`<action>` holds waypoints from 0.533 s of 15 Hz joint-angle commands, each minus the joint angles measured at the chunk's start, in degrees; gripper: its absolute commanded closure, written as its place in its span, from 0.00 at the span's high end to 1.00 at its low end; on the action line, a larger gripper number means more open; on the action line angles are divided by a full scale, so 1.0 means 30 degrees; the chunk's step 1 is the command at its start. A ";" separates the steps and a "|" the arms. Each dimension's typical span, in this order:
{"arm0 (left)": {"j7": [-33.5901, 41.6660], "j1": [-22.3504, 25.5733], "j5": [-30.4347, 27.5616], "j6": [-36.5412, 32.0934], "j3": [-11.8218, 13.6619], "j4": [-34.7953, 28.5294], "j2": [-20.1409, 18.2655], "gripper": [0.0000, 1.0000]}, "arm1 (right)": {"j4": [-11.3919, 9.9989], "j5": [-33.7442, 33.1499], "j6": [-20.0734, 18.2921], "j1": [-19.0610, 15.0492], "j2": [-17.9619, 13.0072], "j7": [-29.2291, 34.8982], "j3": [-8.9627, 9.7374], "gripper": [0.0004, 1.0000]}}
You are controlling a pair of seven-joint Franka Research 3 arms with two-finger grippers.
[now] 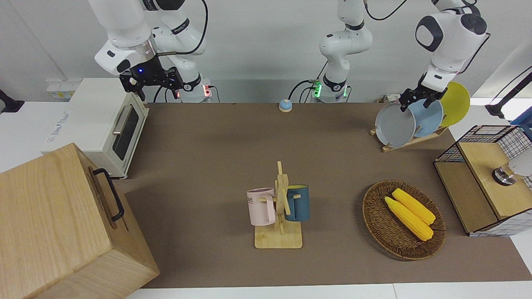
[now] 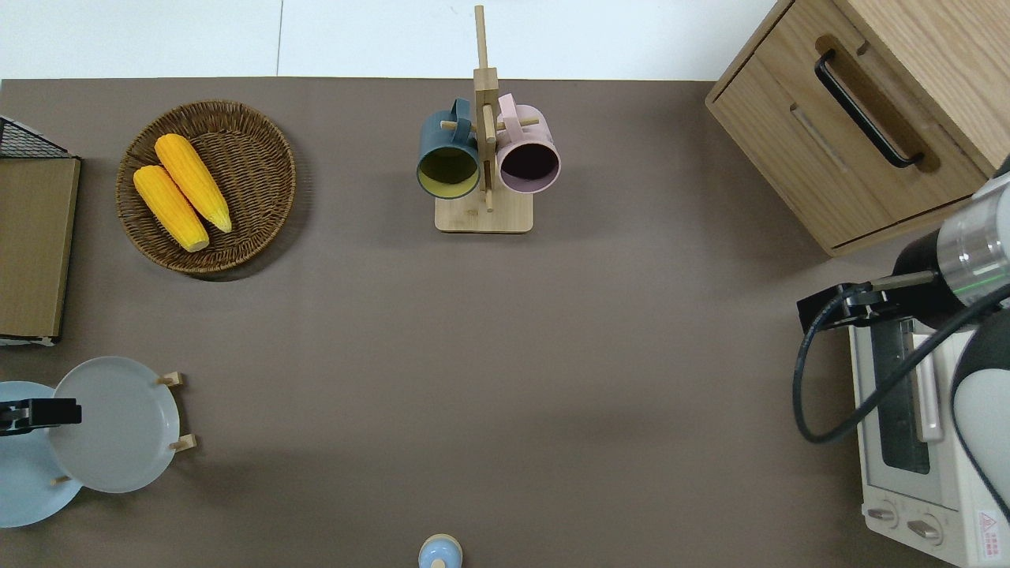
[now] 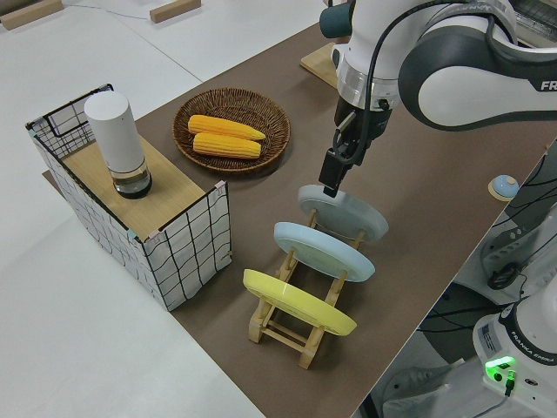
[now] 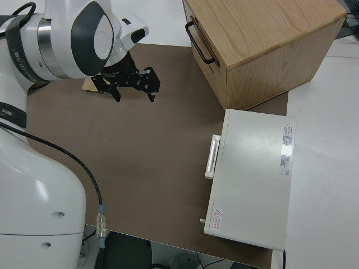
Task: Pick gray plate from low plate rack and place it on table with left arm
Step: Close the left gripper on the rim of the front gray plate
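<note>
Nearest the front camera, we see a wooden cabinet (image 1: 62, 232) at the right arm's end of the table (image 1: 216, 145). At the left arm's end, the gray plate (image 1: 395, 124) stands tilted in the low plate rack (image 1: 409, 141), farthest from the robots of three plates; a sky-blue plate (image 1: 428, 118) and a yellow plate (image 1: 456, 104) follow. Our left gripper (image 1: 405, 104) sits at its upper rim; the fingers are open, not clasping it. Our right arm is parked, right gripper (image 4: 134, 87) spread apart.

White jointed arms (image 1: 451, 35), black cables, black fingers (image 1: 404, 107).
</note>
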 commanded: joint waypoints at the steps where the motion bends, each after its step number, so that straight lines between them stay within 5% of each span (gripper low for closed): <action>1: 0.0164 0.0132 0.0253 0.1796 -0.0034 -0.1856 -0.0386 0.99 | 0.0109 -0.0123 -0.0206 -0.0441 -0.0038 0.0226 0.0404 0.98; 5: 0.0019 0.0484 0.1217 0.2034 -0.0005 -0.1917 -0.0122 0.99 | 0.0138 -0.0123 -0.0206 -0.0441 -0.0038 0.0226 0.0404 0.98; 8: -0.0187 0.0484 0.1220 0.2034 -0.0005 -0.1946 -0.0034 0.81 | 0.0109 -0.0123 -0.0206 -0.0441 -0.0038 0.0226 0.0404 0.98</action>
